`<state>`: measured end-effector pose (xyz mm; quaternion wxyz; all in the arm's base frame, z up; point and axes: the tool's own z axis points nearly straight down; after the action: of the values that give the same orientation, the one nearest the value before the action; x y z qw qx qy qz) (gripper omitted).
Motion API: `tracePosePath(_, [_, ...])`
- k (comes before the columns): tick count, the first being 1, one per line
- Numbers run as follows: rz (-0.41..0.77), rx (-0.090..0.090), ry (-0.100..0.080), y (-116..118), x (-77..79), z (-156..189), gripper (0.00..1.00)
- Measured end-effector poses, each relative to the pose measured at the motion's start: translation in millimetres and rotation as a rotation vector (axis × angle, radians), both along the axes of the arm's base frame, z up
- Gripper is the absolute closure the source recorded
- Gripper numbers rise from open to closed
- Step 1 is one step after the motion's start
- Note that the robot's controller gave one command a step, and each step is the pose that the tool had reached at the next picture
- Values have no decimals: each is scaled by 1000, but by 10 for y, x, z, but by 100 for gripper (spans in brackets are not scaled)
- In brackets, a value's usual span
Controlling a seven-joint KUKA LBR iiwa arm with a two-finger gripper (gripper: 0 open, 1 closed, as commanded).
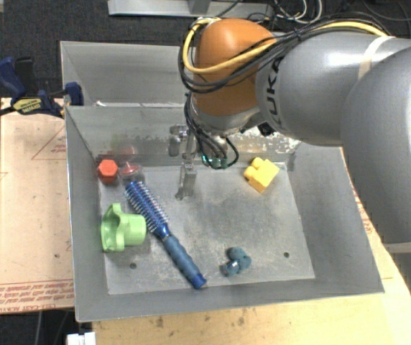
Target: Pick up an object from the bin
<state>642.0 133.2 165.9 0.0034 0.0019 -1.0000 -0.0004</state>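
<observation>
Tool [186, 190] hangs low over bare floor of the bin [263, 228], near the back wall. Whether it is released or clenched cannot be told. Nearest candidates are the blue brush [161, 230] to its left and the yellow block [261, 173] to its right. Recommended: centre squarely over one before descending.

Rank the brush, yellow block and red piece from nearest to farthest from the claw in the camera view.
1. Brush, lying towards the view's lower left of the claw.
2. Yellow block, on the view's right, and red piece, on the view's left, both near the back wall: too close to call.
</observation>
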Motion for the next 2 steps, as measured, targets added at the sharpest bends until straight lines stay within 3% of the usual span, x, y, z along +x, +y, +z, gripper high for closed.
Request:
tracePosePath(1, [74, 1, 2, 595, -806, -827, 0])
tracePosePath(2, [319, 1, -11, 319, -414, -765, 0])
